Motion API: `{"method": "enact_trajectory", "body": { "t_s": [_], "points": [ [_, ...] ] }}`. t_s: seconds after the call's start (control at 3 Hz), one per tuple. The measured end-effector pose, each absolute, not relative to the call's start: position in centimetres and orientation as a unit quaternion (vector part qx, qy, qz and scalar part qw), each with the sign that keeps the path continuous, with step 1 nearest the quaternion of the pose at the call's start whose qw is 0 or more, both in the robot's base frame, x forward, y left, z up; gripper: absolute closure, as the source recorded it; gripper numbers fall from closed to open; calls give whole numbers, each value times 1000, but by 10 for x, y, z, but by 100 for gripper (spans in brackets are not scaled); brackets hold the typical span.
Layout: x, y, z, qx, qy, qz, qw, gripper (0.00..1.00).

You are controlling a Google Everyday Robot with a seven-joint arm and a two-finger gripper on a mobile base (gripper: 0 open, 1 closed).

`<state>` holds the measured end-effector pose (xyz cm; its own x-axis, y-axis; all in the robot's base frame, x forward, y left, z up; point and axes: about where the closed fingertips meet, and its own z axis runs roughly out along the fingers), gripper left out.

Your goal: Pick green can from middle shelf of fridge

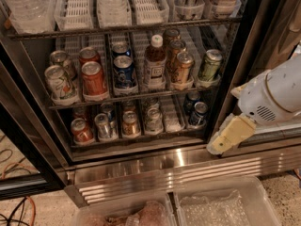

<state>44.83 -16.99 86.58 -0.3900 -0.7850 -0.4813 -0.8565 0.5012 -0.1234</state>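
Observation:
The green can stands upright at the front of the far-right lane of the middle shelf of the fridge. It has an olive body and a silver top. My gripper hangs outside the fridge at the lower right, below my white arm. It sits in front of the door frame and steel base, lower than the green can and to its right, apart from it. Nothing shows in the gripper.
On the middle shelf, from the left, are a whitish patterned can, a red can, a blue can, a white-capped bottle and brown-gold cans. Several cans fill the lower rack. Water bottles stand above. Clear bins lie on the floor.

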Motion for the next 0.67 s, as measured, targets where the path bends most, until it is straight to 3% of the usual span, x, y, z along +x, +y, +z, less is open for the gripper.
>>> {"method": "enact_trajectory", "body": {
  "t_s": [0.67],
  "points": [
    [490,-166,844,-370,860,96,339,0]
  ]
}}
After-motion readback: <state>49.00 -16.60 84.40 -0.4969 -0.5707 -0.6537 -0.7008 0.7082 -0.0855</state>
